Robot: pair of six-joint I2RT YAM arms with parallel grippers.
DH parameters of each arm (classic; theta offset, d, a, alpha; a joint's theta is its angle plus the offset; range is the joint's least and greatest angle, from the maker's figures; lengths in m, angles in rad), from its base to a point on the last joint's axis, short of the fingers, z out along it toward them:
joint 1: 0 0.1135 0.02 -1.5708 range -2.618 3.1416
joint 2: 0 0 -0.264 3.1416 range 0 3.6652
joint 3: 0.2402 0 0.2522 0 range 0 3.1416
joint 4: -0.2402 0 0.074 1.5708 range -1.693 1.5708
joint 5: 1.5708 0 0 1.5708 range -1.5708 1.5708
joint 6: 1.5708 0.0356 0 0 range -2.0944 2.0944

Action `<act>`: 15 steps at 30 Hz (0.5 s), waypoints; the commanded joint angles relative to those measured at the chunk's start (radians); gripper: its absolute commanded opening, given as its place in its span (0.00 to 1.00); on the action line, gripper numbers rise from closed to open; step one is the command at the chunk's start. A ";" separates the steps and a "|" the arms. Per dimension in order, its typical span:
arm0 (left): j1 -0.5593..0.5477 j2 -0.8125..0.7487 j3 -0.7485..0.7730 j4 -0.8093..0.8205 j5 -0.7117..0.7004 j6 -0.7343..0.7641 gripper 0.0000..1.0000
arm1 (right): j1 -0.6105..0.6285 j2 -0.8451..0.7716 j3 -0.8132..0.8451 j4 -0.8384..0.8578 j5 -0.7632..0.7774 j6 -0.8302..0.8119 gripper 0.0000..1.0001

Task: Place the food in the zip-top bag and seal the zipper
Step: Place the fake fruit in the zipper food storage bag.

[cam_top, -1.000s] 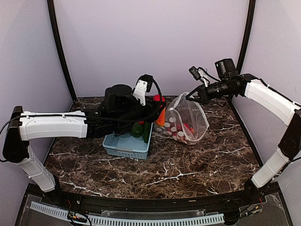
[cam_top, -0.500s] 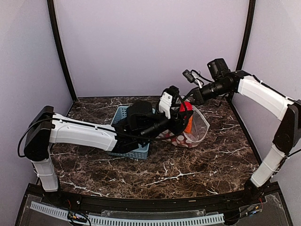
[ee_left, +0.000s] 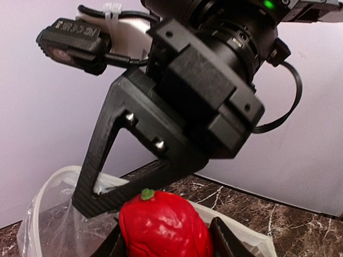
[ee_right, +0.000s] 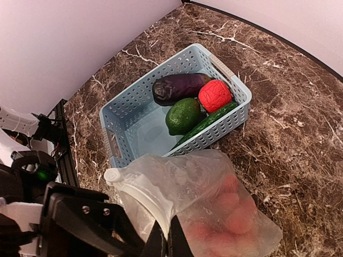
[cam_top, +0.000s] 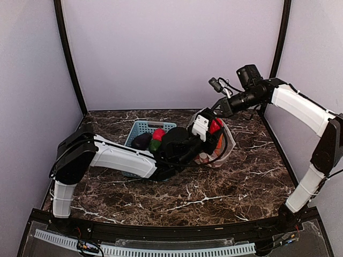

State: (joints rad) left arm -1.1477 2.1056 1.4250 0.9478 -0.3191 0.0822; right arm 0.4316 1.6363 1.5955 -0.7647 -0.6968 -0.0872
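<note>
While the light-blue slotted plastic basket [ee_right: 109, 131] at your left holds a dark purple eggplant [ee_right: 179, 87], a red knobbly ball [ee_right: 215, 95], a green fruit [ee_right: 183, 115] and a green cucumber [ee_right: 206, 122] waiting, your left gripper [ee_left: 169, 249] clamps a red lumpy toy with a green stem [ee_left: 161, 222] at the mouth of the clear plastic zip-top bag [ee_right: 214, 171], just right of the basket, reddish pieces [ee_right: 225, 206] already inside. Its mouth tips up toward the left arm, long axis sloping down to the closed bottom on the marble table [cam_top: 214, 198], your right gripper [ee_right: 167, 238] pinched shut on the rim; roughly halfway, I judge, the whitish zipper strip [ee_right: 140, 194] unsealed
</note>
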 commanded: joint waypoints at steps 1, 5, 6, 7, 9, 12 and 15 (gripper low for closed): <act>0.000 0.020 0.031 0.058 -0.112 0.023 0.42 | 0.005 0.006 0.042 0.002 -0.018 0.028 0.00; -0.001 0.010 0.025 0.038 -0.123 0.001 0.65 | 0.006 0.009 0.044 0.002 -0.012 0.030 0.00; -0.001 0.003 0.025 0.035 -0.121 -0.002 0.69 | 0.005 0.010 0.044 0.003 -0.011 0.031 0.00; -0.001 -0.001 0.025 0.030 -0.117 -0.004 0.74 | 0.004 0.012 0.043 0.004 -0.010 0.032 0.00; -0.001 -0.011 0.029 0.021 -0.112 -0.009 0.80 | 0.004 0.014 0.041 0.006 -0.013 0.035 0.00; -0.002 -0.037 0.044 -0.024 -0.098 -0.013 0.84 | 0.004 0.012 0.037 0.009 -0.013 0.037 0.00; -0.006 -0.085 0.030 -0.040 -0.057 -0.028 0.84 | 0.002 0.010 0.027 0.016 -0.006 0.034 0.00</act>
State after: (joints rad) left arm -1.1484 2.1334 1.4403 0.9337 -0.4110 0.0753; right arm 0.4320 1.6444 1.6081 -0.7670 -0.6987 -0.0647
